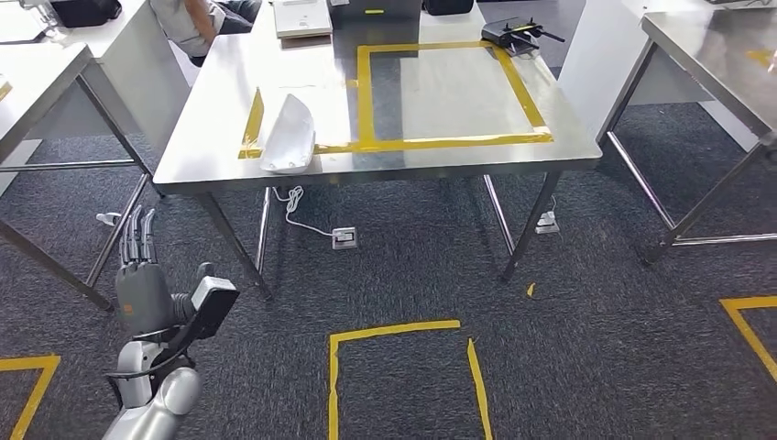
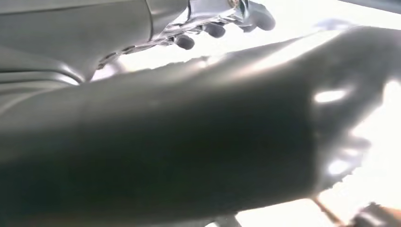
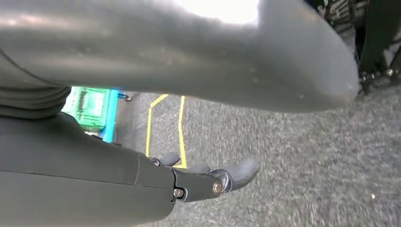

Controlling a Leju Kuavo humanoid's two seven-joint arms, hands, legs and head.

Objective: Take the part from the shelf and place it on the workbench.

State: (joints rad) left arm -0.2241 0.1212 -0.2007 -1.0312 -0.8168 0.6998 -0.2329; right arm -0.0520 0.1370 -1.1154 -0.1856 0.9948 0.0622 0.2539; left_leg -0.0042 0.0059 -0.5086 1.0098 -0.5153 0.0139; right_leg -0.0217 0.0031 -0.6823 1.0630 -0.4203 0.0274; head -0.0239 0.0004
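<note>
A white part (image 1: 288, 135) is seen lying on the shiny metal workbench (image 1: 229, 101), left of the middle in the upper half of the head view. It rests on the table top at the near edge, just beside a big square of yellow tape (image 1: 449, 92) and touching a short yellow strip at its left. No hand is on it.

From this it is judged that the main job is most likely done: the part looks set down on the workbench. No shelf can be picked out in these pictures. Whether the part is meant to go inside the yellow square cannot be told.

The left hand (image 1: 139, 275) is seen at the lower left of the head view, low down over the dark carpet and well apart from the part. Its fingers (image 1: 137, 236) are held straight and close together, and nothing is held in them. In the left wrist view the picture is mostly a dark blur, and the fingers there are too unclear to read.

The right hand (image 3: 189, 182) is seen in the right wrist view, over the grey carpet. Its fingers (image 3: 239, 171) are a little bent and apart from the thick thumb, and nothing is held.

A green box (image 3: 91, 106) is seen at the middle left of that view. A black device (image 1: 516, 35) sits at the far side of the workbench. No words or brand names can be read anywhere.
</note>
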